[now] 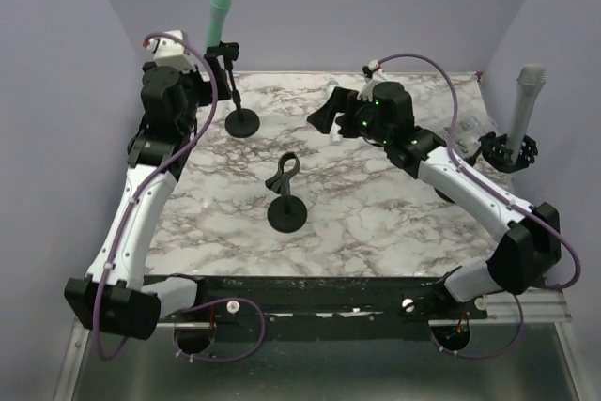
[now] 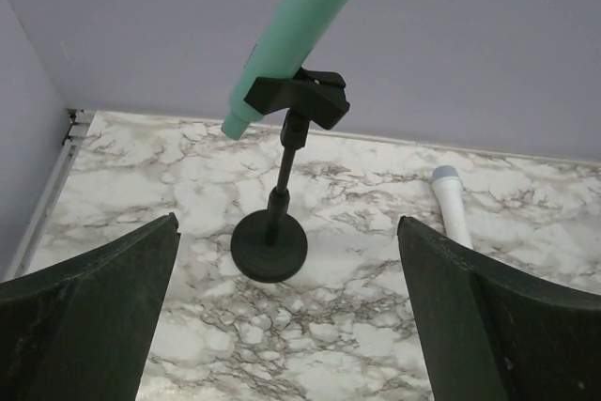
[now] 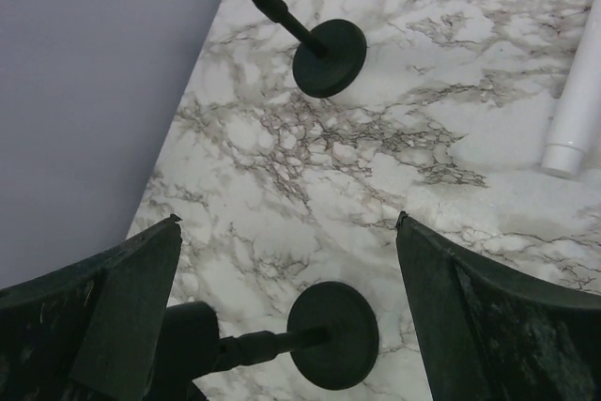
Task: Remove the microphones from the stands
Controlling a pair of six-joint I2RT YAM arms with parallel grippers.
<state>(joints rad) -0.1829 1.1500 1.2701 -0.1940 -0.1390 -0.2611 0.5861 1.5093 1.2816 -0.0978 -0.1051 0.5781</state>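
**Left wrist view:** the green microphone (image 2: pixel 299 30) runs off the top edge, its head unseen. The white microphone (image 2: pixel 453 202) has its lower end hidden behind a finger (image 2: pixel 498 326) of the left pincer (image 2: pixel 288 221).

**Right wrist view:** the far stand (image 3: pixel 329 58) loses its pole at the top edge. The near stand (image 3: pixel 333 335) has its upper end behind a finger (image 3: pixel 103 326) of the right pincer (image 3: pixel 287 220).

**Top view:** a small pale item (image 1: pixel 467 127) beside the grey microphone (image 1: pixel 528 100) is too small to identify.

Top view:
- Table (image 1: pixel 376 223): fills middle of frame.
- Stand (image 1: pixel 242 121): upper left, near table's back edge.
- Microphone (image 1: pixel 218 11): clipped atop stand, tilted.
- Second stand (image 1: pixel 286 211): frame centre, in front and right of first, well apart.
- Clip (image 1: pixel 512 152): right edge of frame, at table's side.
- Second microphone (image 1: pixel 526 100): upright in clip.

Left wrist view:
- Third microphone (image 2: pixel 453 204): lying on table, right of stand, apart.
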